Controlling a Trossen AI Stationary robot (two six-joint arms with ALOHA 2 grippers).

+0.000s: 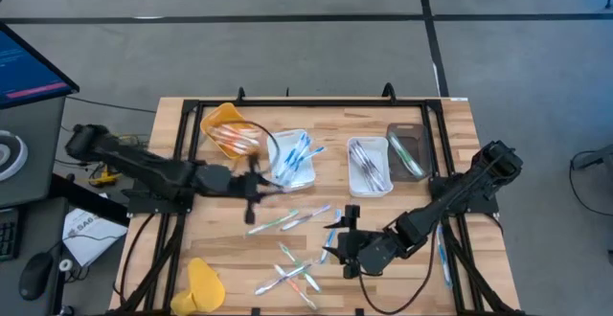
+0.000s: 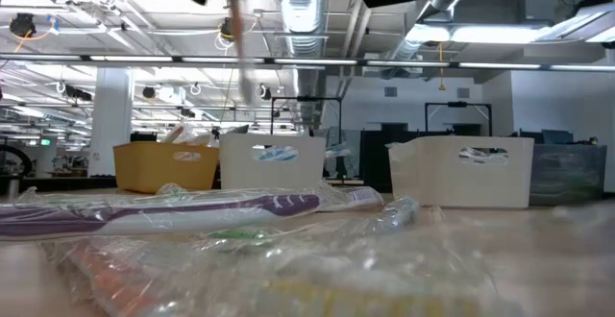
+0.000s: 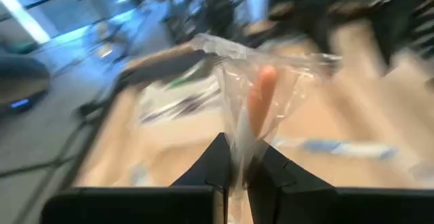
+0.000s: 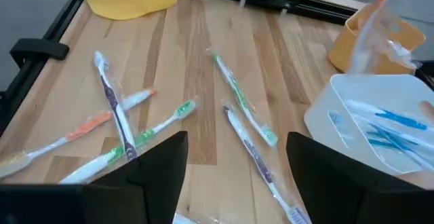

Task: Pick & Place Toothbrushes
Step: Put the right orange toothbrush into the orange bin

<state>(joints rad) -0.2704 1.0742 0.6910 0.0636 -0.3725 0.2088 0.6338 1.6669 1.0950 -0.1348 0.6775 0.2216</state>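
Note:
My left gripper [image 1: 251,190] is raised over the table's middle left, shut on a toothbrush [image 3: 261,98] with an orange handle in a clear wrapper. In the low view that toothbrush [image 2: 242,53] hangs down from the gripper. My right gripper [image 4: 237,157] hovers open above the near middle of the table [image 1: 343,235], nothing between its fingers. Several wrapped toothbrushes lie flat on the wood beneath and beside it: a green one [image 4: 244,108], a dark one [image 4: 116,112], an orange one [image 4: 74,132]. Others lie farther left [image 1: 287,220]. My left gripper pinches the clear wrapper [image 3: 237,153] of the orange toothbrush between its two fingers, near one end. The toothbrush is lifted clear of the table and hangs below the fingers [image 2: 237,14], close to upright. Whether the fingers also have the handle inside the wrapper does not show.
Along the far side stand a yellow tray [image 1: 228,124], a white tray [image 1: 305,174] with blue toothbrushes, a second white tray [image 1: 369,187] with grey ones and a dark tray [image 1: 407,148]. A yellow lid [image 1: 203,282] lies at the near left corner. A black frame [image 1: 287,101] borders the table.

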